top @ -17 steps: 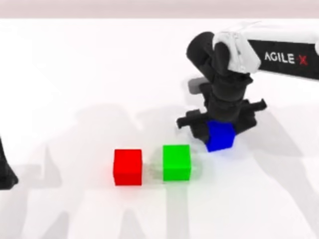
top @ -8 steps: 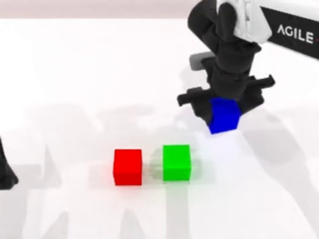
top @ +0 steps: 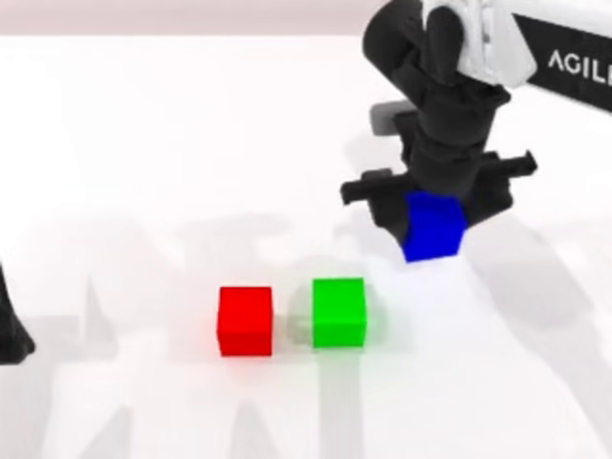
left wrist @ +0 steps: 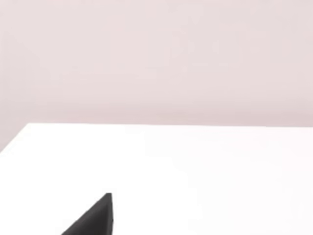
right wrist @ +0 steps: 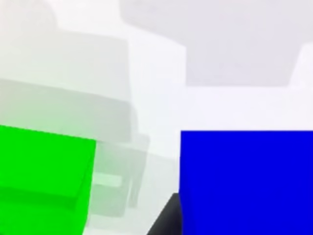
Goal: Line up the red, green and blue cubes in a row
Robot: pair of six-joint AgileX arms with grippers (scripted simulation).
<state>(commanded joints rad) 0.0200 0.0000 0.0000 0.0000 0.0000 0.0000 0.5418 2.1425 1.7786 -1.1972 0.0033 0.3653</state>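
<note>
Partly hidden under the right gripper (top: 432,212), the blue cube (top: 433,228) is pinched by its fingers, upper right of centre; red cube (top: 245,320) and green cube (top: 338,312) sit side by side, apart, on the worktop (top: 143,191). Left arm (top: 11,330) cut off at left edge; its fingers cannot be told.

The red cube (top: 245,320), green cube (top: 338,312) and blue cube (top: 432,225) look smooth and matt; the white desk (top: 143,172) is smooth.

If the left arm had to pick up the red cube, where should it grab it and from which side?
From straight above, I'd judge. The red cube sits flat and square to the table; the green cube stands close on its right, so close the gripper on the near and far faces, which are clear.
</note>
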